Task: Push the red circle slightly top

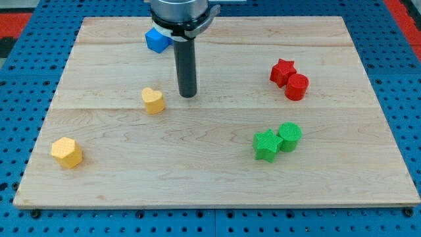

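The red circle [297, 86] stands at the view's right, touching the red star [283, 71] on its upper left. My tip [188, 95] rests on the board left of centre, well to the left of the red circle. It stands just right of the yellow heart [153, 101] without touching it.
A blue block [156, 40] sits at the view's top, partly hidden behind the arm. A green star [266, 145] and a green circle [289, 136] touch each other at the lower right. A yellow hexagon [67, 153] lies at the lower left. The wooden board [217, 191] rests on a blue pegboard.
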Robot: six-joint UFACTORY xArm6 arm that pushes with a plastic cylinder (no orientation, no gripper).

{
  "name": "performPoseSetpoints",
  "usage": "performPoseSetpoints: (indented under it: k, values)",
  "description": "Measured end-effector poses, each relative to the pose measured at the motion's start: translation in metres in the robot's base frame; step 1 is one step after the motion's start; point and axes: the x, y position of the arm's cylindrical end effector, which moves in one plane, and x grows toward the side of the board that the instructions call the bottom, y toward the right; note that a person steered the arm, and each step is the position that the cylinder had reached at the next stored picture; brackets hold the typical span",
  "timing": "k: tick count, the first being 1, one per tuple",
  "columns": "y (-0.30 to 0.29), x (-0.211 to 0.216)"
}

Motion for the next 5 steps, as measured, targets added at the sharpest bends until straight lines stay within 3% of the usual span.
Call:
performPoseSetpoints:
  k: [2, 4, 5]
  values:
    - [-0.030, 0.021]
    - [0.191, 0.019]
    - [0.228, 0.019]
